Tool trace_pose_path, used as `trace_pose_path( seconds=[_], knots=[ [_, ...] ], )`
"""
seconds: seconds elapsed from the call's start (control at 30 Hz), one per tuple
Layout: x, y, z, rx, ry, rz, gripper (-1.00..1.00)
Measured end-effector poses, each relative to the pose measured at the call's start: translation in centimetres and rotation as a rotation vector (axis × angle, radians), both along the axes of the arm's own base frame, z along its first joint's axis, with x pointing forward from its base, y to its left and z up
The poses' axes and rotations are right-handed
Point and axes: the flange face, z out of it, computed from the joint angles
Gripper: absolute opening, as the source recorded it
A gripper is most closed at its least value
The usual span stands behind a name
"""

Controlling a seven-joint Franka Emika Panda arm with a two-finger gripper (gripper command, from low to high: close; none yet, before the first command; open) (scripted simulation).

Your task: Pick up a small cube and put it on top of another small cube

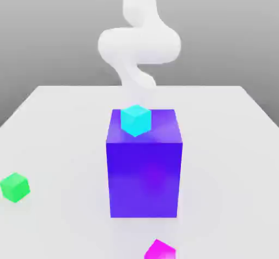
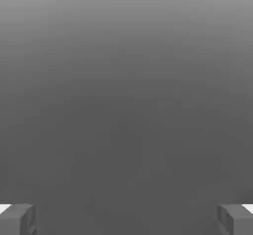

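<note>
The gripper (image 2: 127,220) stands wide and empty up high, out of the fixed camera's view. The magenta cube (image 1: 160,250) lies in front of the blue block, turned askew; the arm should clear the block high, then square the fingers to the cube's faces.

Small cube (image 1: 135,120) on big block (image 1: 144,179).
</note>
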Motion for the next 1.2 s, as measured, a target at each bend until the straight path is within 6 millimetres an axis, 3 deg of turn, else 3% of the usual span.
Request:
trace_pose_path(
  seconds=[0.27,0.5,0.67,0.87,1.0,1.2],
  knots=[
    [9.0,1.2,-12.6,0.419,0.337,-0.276,0.00],
    [13.2,3.5,-24.6,0.609,0.614,-0.633,0.00],
    [14.3,5.2,-32.7,0.658,0.749,-0.935,0.00],
    [14.2,5.6,-41.0,0.662,0.790,-1.338,0.00],
    [13.8,5.3,-45.1,0.652,0.733,-1.599,0.00],
    [13.4,4.6,-49.5,0.660,0.560,-1.895,0.00]
  ],
)
